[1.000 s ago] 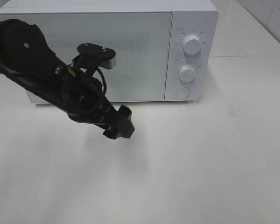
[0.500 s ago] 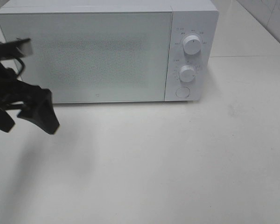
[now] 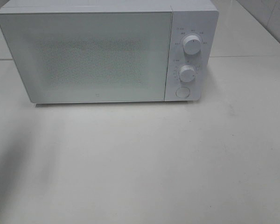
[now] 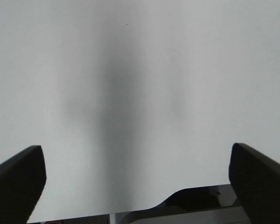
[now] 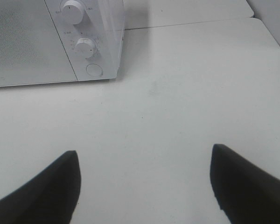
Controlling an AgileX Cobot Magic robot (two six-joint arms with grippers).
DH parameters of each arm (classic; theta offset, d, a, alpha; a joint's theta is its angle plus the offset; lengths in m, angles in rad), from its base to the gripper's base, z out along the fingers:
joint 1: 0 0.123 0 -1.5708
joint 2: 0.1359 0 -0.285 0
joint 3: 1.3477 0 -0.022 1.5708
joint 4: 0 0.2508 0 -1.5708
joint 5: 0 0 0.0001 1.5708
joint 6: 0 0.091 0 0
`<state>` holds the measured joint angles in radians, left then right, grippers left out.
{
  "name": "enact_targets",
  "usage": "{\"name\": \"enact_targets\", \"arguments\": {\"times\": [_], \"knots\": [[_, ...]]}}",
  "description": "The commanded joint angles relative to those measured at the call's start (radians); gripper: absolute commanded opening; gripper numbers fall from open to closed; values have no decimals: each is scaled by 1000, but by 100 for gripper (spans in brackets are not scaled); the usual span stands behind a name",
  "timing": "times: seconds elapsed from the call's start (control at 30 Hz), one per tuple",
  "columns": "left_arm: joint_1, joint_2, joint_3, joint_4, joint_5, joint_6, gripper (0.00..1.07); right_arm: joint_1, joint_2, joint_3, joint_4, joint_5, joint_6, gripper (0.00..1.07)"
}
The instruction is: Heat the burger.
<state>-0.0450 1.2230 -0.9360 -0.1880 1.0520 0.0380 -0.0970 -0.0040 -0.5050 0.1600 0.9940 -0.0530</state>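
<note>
The microwave (image 3: pixel 107 51) is sitting at the back of the white table (image 3: pixel 154 163) with its door (image 3: pixel 84 56) closed. Two knobs are showing on the panel to the right of the door, the upper knob (image 3: pixel 192 44) and the lower knob (image 3: pixel 187 73), and there's a round button (image 3: pixel 182 92) sitting just below them. The burger isn't showing in any view, so I can't tell where it is.

Neither arm is showing up in the high view. The left gripper (image 4: pixel 137 179) is hanging over bare table with its fingers (image 4: pixel 16 184) spread wide, nothing between them, only a soft shadow on the surface underneath. The right gripper (image 5: pixel 144 186) is also standing wide with nothing in it, looking across the table toward the microwave's front right corner, with the knobs and button showing up in its view too.
</note>
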Motion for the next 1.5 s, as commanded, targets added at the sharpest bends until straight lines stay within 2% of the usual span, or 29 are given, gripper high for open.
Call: {"name": "enact_targets", "arguments": {"times": [0.03,0.1,0.17,0.2,0.23,0.3,0.57,0.63,0.77,0.83,1.03,1.13,1.23,1.5], "knots": [[0,-114,73,59,0,-38,100,-7,-27,7,-4,-6,-2,76],[0,-142,90,75,0,-47,100,-7,-27,7,-4,-6,-2,76],[0,-221,138,119,0,-93,100,-7,-27,7,-4,-6,-2,76],[0,-221,138,119,0,-93,100,-7,-27,7,-4,-6,-2,76],[0,-272,171,150,-1,-133,100,-7,-27,7,-4,-6,-2,76],[0,-329,204,168,0,-152,100,-7,-27,7,-4,-6,-2,76],[0,-529,334,174,-1,-152,100,-7,-27,7,-4,-6,-2,76],[0,-610,392,175,-4,-152,100,-7,-27,7,-4,-6,-2,76],[0,-689,410,170,16,-152,100,-7,-27,7,-4,-6,-2,76],[0,-794,415,172,20,-151,100,-7,-27,7,-4,-6,-2,76],[0,-948,415,174,19,-148,100,-7,-27,7,-4,-6,-2,76],[0,-975,415,174,19,-148,100,-7,-27,7,-4,-6,-2,76],[0,-1105,415,170,18,-148,100,-7,-27,7,-4,-6,-2,76],[20,-1255,415,170,18,-151,100,-7,-27,7,-4,-6,-2,76]]}}
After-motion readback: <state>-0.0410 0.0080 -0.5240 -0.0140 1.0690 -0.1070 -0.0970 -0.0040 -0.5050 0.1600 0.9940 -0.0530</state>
